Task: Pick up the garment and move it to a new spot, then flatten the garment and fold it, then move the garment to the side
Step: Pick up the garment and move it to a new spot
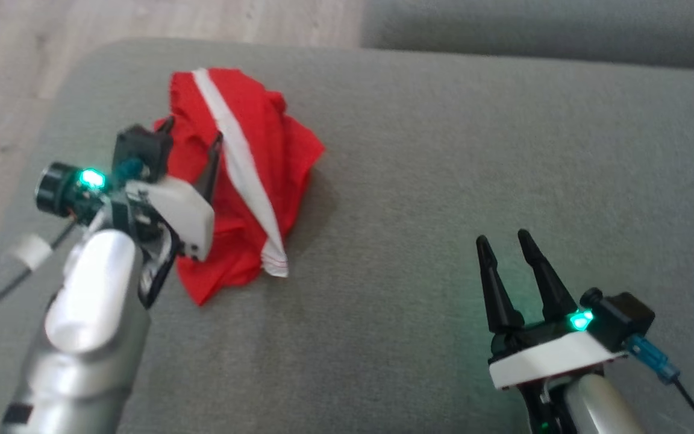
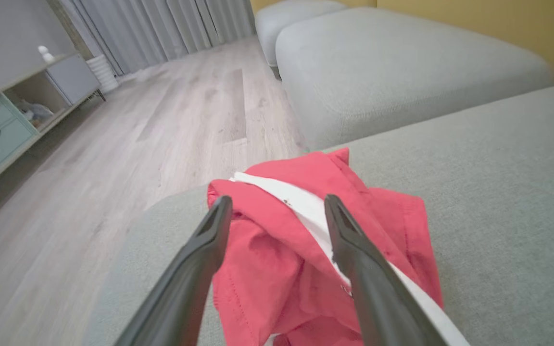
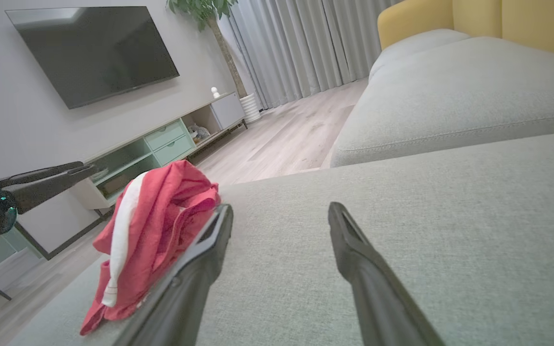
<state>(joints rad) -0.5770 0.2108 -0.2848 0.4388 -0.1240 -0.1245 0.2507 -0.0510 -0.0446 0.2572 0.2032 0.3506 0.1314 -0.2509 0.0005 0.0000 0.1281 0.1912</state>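
The garment is a crumpled red cloth with a white band, lying in a heap on the left part of the grey sofa cushion. My left gripper hangs open just above the heap's left side, one finger on each side of a red fold, nothing gripped. In the left wrist view the garment sits between and beyond the spread fingers. My right gripper stands open over bare cushion at the lower right, well away from the cloth. The right wrist view shows the garment to the left of its fingers.
The cushion's rounded left edge drops to a pale wood floor. A second grey cushion lies beyond. A TV hangs over a low cabinet; curtains and a yellow sofa back stand farther off.
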